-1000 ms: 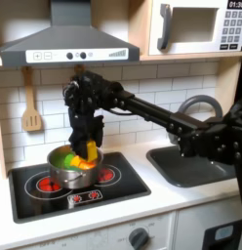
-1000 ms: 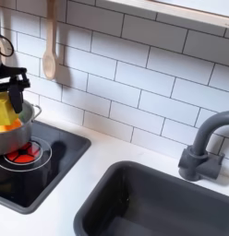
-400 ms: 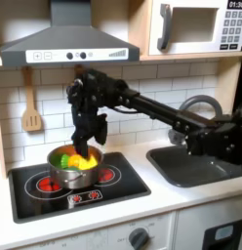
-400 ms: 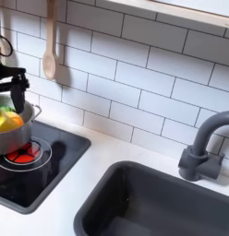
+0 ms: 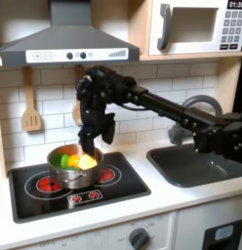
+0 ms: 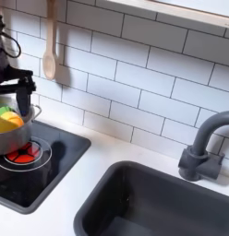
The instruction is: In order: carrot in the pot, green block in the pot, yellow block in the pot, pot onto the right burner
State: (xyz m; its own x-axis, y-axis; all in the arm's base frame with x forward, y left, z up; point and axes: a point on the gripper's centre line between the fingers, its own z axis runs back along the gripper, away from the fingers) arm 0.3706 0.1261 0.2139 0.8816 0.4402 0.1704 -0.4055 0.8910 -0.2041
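The steel pot [image 5: 70, 178] [image 6: 9, 136] stands on the black stovetop between two red burners. Inside it lie the green block [image 5: 60, 156] [image 6: 4, 112], the orange carrot [image 5: 73, 161] and the yellow block [image 5: 87, 161] [image 6: 12, 121], packed close together. My gripper [image 5: 95, 139] [image 6: 17, 88] hangs just above the pot's rear right rim in the first exterior view, open, with nothing between its fingers. The black arm reaches in from the first exterior view's right.
The right burner [image 5: 106, 176] [image 6: 26, 153] glows red beside the pot. A wooden spatula [image 5: 31, 109] [image 6: 50, 48] hangs on the tiled wall. A dark sink [image 5: 189, 164] [image 6: 153, 198] with a grey faucet [image 5: 196, 105] [image 6: 203, 147] lies to the right. A range hood [image 5: 64, 41] hangs overhead.
My gripper let go of the yellow block into the pot, opened, and rose a little toward the first exterior view's right. The pot has not moved.
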